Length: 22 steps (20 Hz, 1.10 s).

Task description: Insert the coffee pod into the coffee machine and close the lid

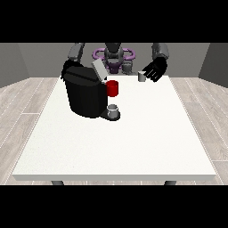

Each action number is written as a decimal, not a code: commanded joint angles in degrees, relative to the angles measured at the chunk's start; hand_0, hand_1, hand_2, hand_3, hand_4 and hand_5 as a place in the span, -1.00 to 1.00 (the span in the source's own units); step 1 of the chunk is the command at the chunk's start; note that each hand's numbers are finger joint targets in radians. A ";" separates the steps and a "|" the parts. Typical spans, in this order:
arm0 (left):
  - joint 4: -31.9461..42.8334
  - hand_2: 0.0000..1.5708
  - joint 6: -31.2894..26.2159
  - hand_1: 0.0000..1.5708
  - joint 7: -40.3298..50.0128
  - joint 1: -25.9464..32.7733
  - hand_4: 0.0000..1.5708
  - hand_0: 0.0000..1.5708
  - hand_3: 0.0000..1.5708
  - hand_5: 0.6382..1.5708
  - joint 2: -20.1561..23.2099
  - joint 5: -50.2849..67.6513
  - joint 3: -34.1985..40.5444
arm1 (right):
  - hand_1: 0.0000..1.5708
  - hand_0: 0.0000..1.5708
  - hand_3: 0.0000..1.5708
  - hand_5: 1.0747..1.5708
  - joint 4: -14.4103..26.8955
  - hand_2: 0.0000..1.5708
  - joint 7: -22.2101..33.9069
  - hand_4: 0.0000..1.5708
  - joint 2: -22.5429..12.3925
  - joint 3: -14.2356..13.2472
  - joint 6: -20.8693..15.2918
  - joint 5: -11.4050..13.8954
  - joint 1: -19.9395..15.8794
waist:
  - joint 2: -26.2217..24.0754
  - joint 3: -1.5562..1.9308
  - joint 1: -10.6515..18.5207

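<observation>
Grey pod point(141, 76) stands upright at the desk's point(133, 142) far edge, just beside the robot hand at the view's right point(155, 69), fingers spread; machine point(84, 93) lies toward the far-left corner.

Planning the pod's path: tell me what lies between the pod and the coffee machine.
In the front view, only bare table separates the pod from the machine; nearest that stretch is the machine's red part.

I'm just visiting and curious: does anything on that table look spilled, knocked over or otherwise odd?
Nothing spilled or toppled. The coffee machine has its lid tilted open, and the coffee pod stands upright beside the hand at the view's right.
</observation>
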 commanded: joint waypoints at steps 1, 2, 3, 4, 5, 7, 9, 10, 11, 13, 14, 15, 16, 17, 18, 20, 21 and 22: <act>0.42 0.70 -0.90 0.60 2.56 -3.67 -0.29 0.60 0.64 1.00 0.15 -0.27 1.05 | -1.00 -1.00 -1.00 1.00 -2.59 -1.00 3.86 -0.37 0.02 1.32 0.25 -0.03 -2.29 | 0.39 -0.03 -3.13; -0.29 0.70 1.08 0.60 3.79 -4.26 -0.29 0.60 0.64 1.00 -0.78 -1.23 0.77 | -1.00 -1.00 -1.00 1.00 -1.33 -1.00 0.44 -0.37 -0.04 0.42 1.09 -0.78 -2.01 | 1.75 -0.01 -3.06; 2.68 0.70 -0.09 0.60 0.35 -5.02 -0.29 0.60 0.64 1.00 3.77 1.03 4.42 | -1.00 -1.00 -1.00 1.00 -6.09 -1.00 2.61 -0.38 0.17 2.69 1.80 -0.20 -2.00 | 3.30 -0.04 -6.19; 1.56 0.70 -1.16 0.60 3.97 -7.51 -0.29 0.60 0.64 1.00 2.05 0.34 3.28 | -1.00 -1.00 -1.00 1.00 -3.57 -1.00 0.20 -0.36 0.80 1.04 0.97 -1.06 -3.68 | 4.03 -0.01 -5.02; 1.54 0.71 -0.44 0.62 3.98 -8.60 -0.30 0.62 0.65 1.00 2.14 0.50 3.93 | -1.00 -1.00 -1.00 1.00 -3.26 -1.00 1.13 -0.36 -0.08 1.61 1.12 -0.01 -3.54 | 4.96 -0.02 -5.51; 1.29 0.69 -0.61 0.60 3.67 -8.42 -0.32 0.60 0.63 1.00 3.42 -0.46 3.55 | -1.00 -1.00 -1.00 1.00 -5.35 -1.00 1.96 -0.33 -0.75 2.78 2.74 0.08 -1.47 | 2.62 -0.02 -6.37; 1.55 0.55 -1.68 0.36 4.95 -11.45 -0.34 0.36 0.57 1.00 2.90 0.21 4.16 | -1.00 -1.00 -1.00 1.00 -6.18 -1.00 4.64 -0.35 1.98 6.64 -3.59 0.99 -2.69 | 2.66 -0.02 -6.03; 1.85 0.54 -3.53 0.30 5.82 -13.22 -0.36 0.30 0.56 1.00 5.67 0.95 5.65 | -1.00 -1.00 -1.00 1.00 -5.32 -1.00 1.80 -0.37 1.14 4.16 -0.73 1.57 -1.42 | 3.78 -0.01 -7.17; 2.46 0.65 -2.62 0.59 9.18 -14.63 -0.34 0.59 0.58 1.00 3.97 1.12 6.11 | -1.00 -1.00 -1.00 1.00 -6.30 -1.00 4.82 -0.35 -0.67 3.35 0.96 0.31 -3.90 | 3.65 -0.01 -8.37; 2.51 0.60 -3.54 0.54 9.67 -16.85 -0.35 0.54 0.53 1.00 4.69 2.14 7.34 | -1.00 -1.00 -1.00 1.00 -6.62 -1.00 5.30 -0.35 0.29 3.51 -0.25 0.55 -4.29 | 4.19 -0.01 -8.58; 2.69 0.59 -2.24 0.54 8.53 -17.40 -0.38 0.54 0.51 1.00 5.82 1.03 7.07 | -1.00 -1.00 -1.00 1.00 -6.59 -1.00 -0.04 -0.35 1.98 4.76 -1.71 2.18 -3.02 | 7.49 0.00 -9.38; 3.47 0.61 -2.58 0.58 9.65 -15.28 -0.39 0.58 0.53 1.00 3.08 0.98 6.22 | -1.00 -1.00 -1.00 1.00 -8.99 -1.00 8.50 -0.35 0.44 5.33 -1.16 2.11 -3.76 | 3.37 -0.03 -9.28; 3.91 0.64 -0.74 0.60 5.69 -15.77 -0.40 0.60 0.55 1.00 5.73 1.39 7.89 | -1.00 -1.00 -1.00 1.00 -10.95 -1.00 7.27 -0.36 1.62 5.92 -2.36 2.60 -4.55 | 6.97 -0.04 -10.41; 2.34 0.70 -3.03 0.63 8.89 -18.12 -0.39 0.63 0.62 1.00 3.99 0.93 6.25 | -1.00 -1.00 -1.00 1.00 -7.70 -1.00 6.39 -0.30 -1.90 2.35 0.57 0.39 -5.73 | 6.04 0.00 -9.57; 2.62 0.68 -3.05 0.60 7.94 -20.86 -0.38 0.60 0.60 1.00 6.27 1.34 7.53 | -1.00 -1.00 -1.00 1.00 -7.71 -1.00 3.83 -0.31 -0.15 3.78 -1.59 2.48 -7.09 | 9.62 -0.01 -9.81; 2.51 0.71 -0.68 0.64 9.58 -19.55 -0.34 0.64 0.62 1.00 2.85 0.26 6.30 | -1.00 -1.00 -1.00 1.00 -8.23 -1.00 4.69 -0.34 -0.78 3.43 -1.06 2.13 -6.44 | 8.07 0.00 -10.14; 2.70 0.70 1.84 0.63 6.63 -18.03 -0.34 0.63 0.61 1.00 3.02 -0.65 5.98 | -1.00 -1.00 -1.00 1.00 -9.85 -1.00 5.16 -0.38 1.87 4.47 -4.06 3.01 -6.70 | 9.74 -0.02 -10.39; 3.85 0.69 -2.61 0.63 7.57 -19.00 -0.34 0.63 0.61 1.00 5.26 0.79 7.22 | -1.00 -1.00 -1.00 1.00 -10.22 -1.00 5.99 -0.42 -0.55 3.69 -1.11 1.73 -4.59 | 7.76 -0.01 -10.86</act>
